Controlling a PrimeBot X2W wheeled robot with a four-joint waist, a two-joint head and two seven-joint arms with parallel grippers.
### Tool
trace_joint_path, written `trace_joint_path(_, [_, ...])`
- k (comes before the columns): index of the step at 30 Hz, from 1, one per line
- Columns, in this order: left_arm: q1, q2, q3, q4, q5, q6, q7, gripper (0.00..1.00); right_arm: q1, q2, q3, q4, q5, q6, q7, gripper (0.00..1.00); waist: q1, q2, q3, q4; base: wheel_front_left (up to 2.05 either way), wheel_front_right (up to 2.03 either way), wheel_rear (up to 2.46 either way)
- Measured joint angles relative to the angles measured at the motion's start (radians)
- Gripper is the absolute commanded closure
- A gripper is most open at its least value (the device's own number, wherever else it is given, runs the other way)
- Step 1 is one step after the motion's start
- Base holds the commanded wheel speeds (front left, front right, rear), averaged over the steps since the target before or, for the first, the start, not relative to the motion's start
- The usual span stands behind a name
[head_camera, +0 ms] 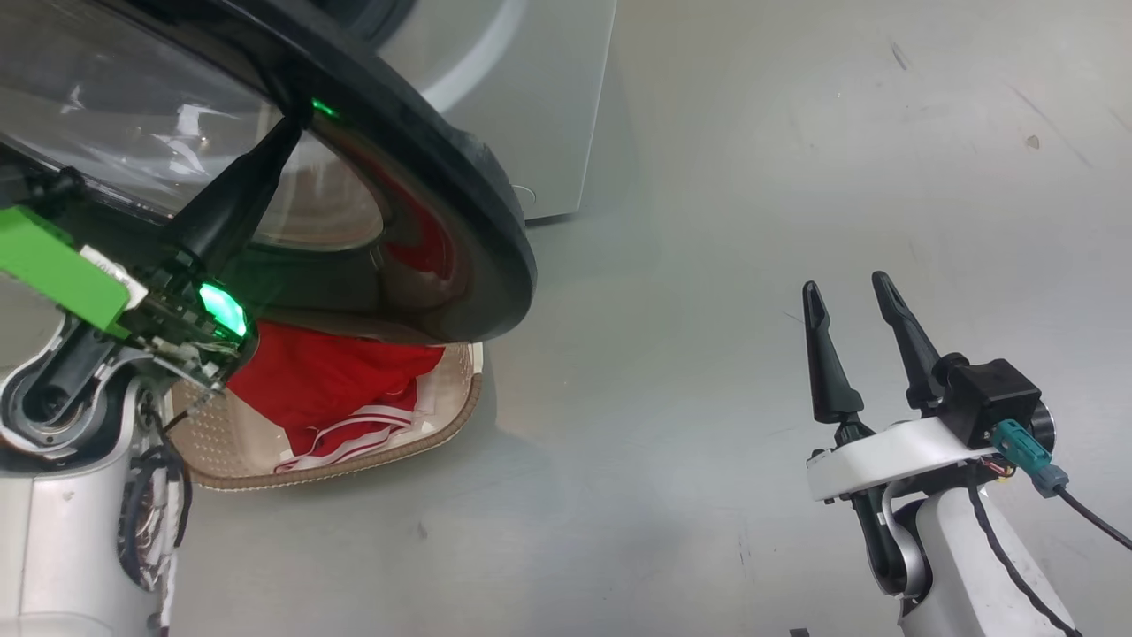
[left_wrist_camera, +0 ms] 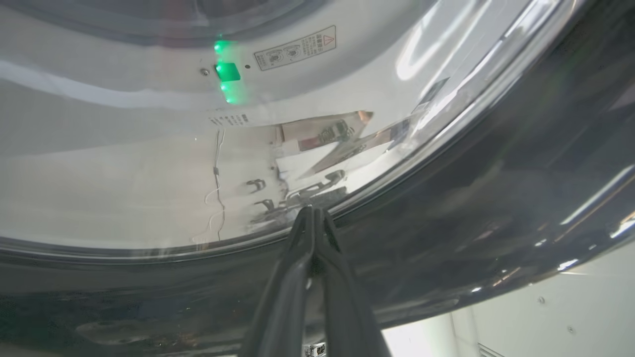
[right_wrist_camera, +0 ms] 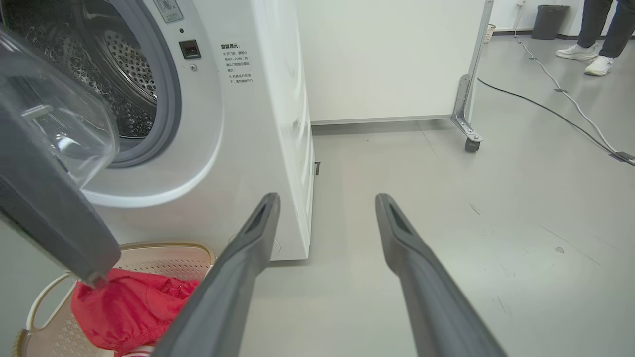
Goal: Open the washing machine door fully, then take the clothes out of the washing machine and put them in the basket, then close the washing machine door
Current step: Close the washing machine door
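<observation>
While the washing machine door (head_camera: 495, 221) stands swung out from the washing machine (head_camera: 531, 88), it fills the upper left of the head view. Its black rim overhangs the basket (head_camera: 469, 398).

- Left gripper (head_camera: 296, 124): fingers pressed together, nothing between them. In the left wrist view the joined tips (left_wrist_camera: 311, 210) sit at the line where the clear glass meets the glossy rim (left_wrist_camera: 446, 208), at centre frame. Contact looks likely; I cannot confirm it.
- Right gripper (head_camera: 846, 287): fingers apart and empty, at lower right of the head view, over bare grey floor (head_camera: 707, 221), well apart from door and basket.
- Clothes (head_camera: 327, 380): red fabric with white stripe trim, lying in the basket at lower left, partly hidden under the rim.

Right wrist view: my open fingers (right_wrist_camera: 327, 198) rise from the bottom edge. The machine (right_wrist_camera: 258, 148) is at upper left, its drum mouth (right_wrist_camera: 129, 64) uncovered. The door (right_wrist_camera: 44, 208) slants across the left edge. Basket (right_wrist_camera: 168, 245) and clothes (right_wrist_camera: 124, 307) sit in the lower left corner, just before the machine's front. At upper right are a person's shoes (right_wrist_camera: 590, 54) and a cable (right_wrist_camera: 545, 106) on the floor.
</observation>
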Motion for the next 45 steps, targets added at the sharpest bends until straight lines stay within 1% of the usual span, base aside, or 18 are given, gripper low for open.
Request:
trace_joint_path(5, [-0.049, -0.016, -0.008, 0.049, 0.02, -0.003, -0.031, 1.0, -0.005, 0.001, 0.0, 0.002, 0.0, 0.002, -0.005, 0.0, 0.0, 0.0, 0.003, -0.008, 0.0, 0.0, 0.0])
trace_joint_path(10, [-0.101, -0.03, -0.009, 0.108, 0.066, -0.007, -0.066, 1.0, -0.01, 0.002, -0.002, 0.002, 0.0, 0.002, -0.005, 0.0, 0.0, 0.0, 0.005, -0.016, 0.0, 0.0, 0.0])
trace_joint_path(13, [-0.121, -0.034, -0.008, 0.138, 0.071, -0.009, -0.081, 1.0, -0.01, 0.003, -0.002, 0.002, 0.0, 0.002, -0.005, 0.0, 0.0, 0.0, 0.005, -0.019, 0.0, 0.0, 0.0])
trace_joint_path(18, [-0.13, -0.041, -0.007, 0.183, 0.076, -0.013, -0.094, 1.0, -0.01, 0.005, -0.007, 0.006, 0.0, 0.002, -0.005, 0.0, 0.0, 0.0, -0.002, -0.019, 0.0, 0.0, 0.0])
trace_joint_path(24, [-0.128, -0.049, 0.005, 0.204, 0.076, -0.02, -0.101, 1.0, -0.01, 0.006, -0.022, 0.007, 0.0, 0.0, -0.005, 0.0, 0.0, 0.0, -0.011, -0.009, 0.0, 0.0, 0.0])
trace_joint_path(31, [-0.056, -0.049, 0.044, 0.213, 0.074, -0.021, -0.107, 1.0, -0.008, 0.006, -0.024, 0.012, 0.0, 0.0, -0.005, 0.0, 0.0, 0.0, -0.03, 0.018, 0.0, 0.0, 0.0])
trace_joint_path(34, [-0.014, -0.048, 0.076, 0.182, 0.072, -0.021, -0.119, 1.0, -0.007, 0.007, -0.022, 0.019, -0.003, 0.003, -0.005, 0.0, 0.0, 0.0, -0.043, 0.03, 0.0, 0.0, 0.0])
trace_joint_path(37, [0.033, -0.049, 0.086, 0.153, 0.072, -0.021, -0.121, 1.0, -0.001, 0.007, -0.024, 0.022, -0.003, 0.003, -0.005, 0.0, 0.0, 0.0, -0.058, 0.041, 0.0, 0.0, 0.0])
trace_joint_path(38, [0.05, -0.051, 0.095, 0.148, 0.072, -0.021, -0.127, 1.0, 0.003, 0.007, -0.025, 0.024, -0.003, 0.009, -0.005, 0.0, 0.0, 0.0, -0.063, 0.046, 0.0, 0.0, 0.0])
trace_joint_path(43, [0.133, -0.069, 0.127, 0.104, 0.072, -0.021, -0.152, 1.0, 0.024, 0.007, -0.033, 0.032, -0.005, 0.008, -0.005, 0.0, -0.0001, 0.0, -0.091, 0.069, 0.0, 0.0, 0.0])
trace_joint_path(44, [0.151, -0.073, 0.13, 0.095, 0.072, -0.021, -0.157, 0.93, 0.029, 0.007, -0.035, 0.033, -0.005, 0.008, -0.005, 0.0, 0.0, 0.0, -0.096, 0.074, 0.0, 0.0, 0.0])
trace_joint_path(45, [0.17, -0.078, 0.137, 0.086, 0.072, -0.021, -0.163, 0.78, 0.033, 0.007, -0.037, 0.035, -0.005, 0.008, -0.005, 0.0, 0.0, 0.0, -0.102, 0.079, 0.0, 0.0, 0.0])
